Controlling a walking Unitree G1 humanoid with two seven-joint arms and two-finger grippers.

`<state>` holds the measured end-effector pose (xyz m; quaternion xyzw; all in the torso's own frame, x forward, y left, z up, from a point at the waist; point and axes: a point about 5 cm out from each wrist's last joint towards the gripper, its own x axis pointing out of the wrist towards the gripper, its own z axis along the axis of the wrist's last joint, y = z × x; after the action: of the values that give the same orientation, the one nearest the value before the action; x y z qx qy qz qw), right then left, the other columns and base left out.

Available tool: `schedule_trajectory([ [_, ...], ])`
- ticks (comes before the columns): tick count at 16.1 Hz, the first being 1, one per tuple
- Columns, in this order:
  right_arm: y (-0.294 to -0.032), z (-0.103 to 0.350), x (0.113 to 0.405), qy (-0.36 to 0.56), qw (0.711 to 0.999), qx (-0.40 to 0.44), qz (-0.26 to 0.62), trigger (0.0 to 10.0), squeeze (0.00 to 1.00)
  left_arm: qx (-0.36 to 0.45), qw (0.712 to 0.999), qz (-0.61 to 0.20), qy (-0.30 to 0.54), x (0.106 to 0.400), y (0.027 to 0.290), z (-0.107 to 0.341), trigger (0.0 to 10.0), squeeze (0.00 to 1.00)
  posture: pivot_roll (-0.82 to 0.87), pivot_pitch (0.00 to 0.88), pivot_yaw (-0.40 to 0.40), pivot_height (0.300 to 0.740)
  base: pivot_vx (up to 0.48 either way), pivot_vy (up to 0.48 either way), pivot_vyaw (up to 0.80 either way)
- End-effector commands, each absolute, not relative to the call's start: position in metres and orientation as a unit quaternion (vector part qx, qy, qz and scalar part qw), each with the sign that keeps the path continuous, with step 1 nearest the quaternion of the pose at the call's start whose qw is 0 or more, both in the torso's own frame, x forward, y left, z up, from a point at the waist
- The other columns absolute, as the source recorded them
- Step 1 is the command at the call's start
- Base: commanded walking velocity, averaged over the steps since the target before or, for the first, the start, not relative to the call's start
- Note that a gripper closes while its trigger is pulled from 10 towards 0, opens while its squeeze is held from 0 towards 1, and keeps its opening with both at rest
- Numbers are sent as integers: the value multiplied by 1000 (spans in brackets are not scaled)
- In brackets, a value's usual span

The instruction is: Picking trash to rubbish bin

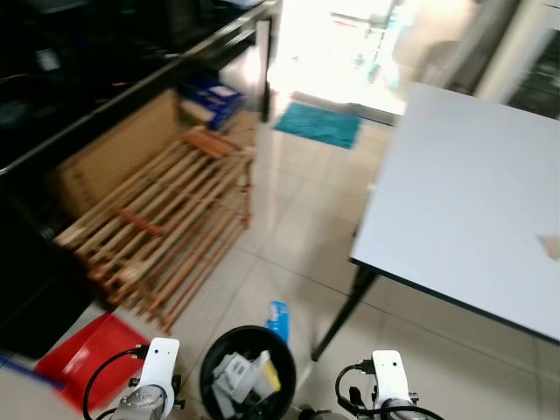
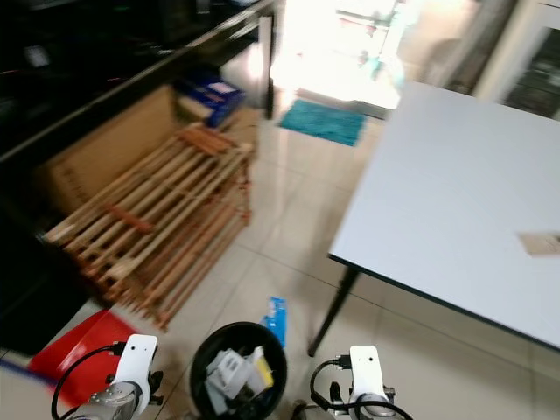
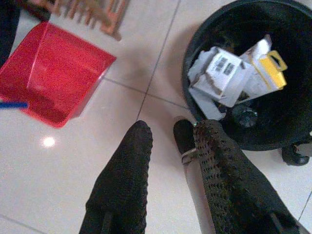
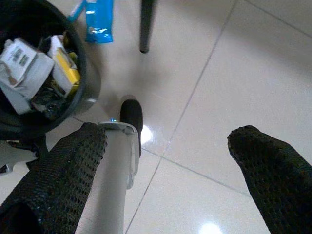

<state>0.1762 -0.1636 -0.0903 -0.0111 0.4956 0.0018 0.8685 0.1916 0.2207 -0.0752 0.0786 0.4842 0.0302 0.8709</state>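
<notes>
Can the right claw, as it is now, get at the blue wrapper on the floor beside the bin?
Probably yes: the open right claw hangs over bare tiles, and the blue wrapper lies uncovered between the black bin and the table leg.

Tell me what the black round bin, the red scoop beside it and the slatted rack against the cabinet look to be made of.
Black round rubbish bin: probably plastic, with a smooth, dull, seamless wall. Red dustpan-like scoop: likely glossy moulded plastic, uniform in colour with soft sheen. Slatted rack: apparently unpainted wood, made of pale brown strips with reddish crosspieces; the blur hides any grain.
</notes>
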Motion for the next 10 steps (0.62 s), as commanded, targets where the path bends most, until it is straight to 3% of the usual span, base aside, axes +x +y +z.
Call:
schedule_trajectory([
  [1, -165, -91, 175, 496, 868, -8, -2, 10000, 0, 80, 863, 35, 497, 183, 221, -80, 10000, 0, -15, 61, -47, 740, 0, 0, 0],
  [10, -164, -92, 173, 498, 867, -6, 6, 10000, 0, 68, 866, 47, 493, 182, 221, -80, 10000, 0, -14, 64, -53, 740, 0, 0, 0],
])
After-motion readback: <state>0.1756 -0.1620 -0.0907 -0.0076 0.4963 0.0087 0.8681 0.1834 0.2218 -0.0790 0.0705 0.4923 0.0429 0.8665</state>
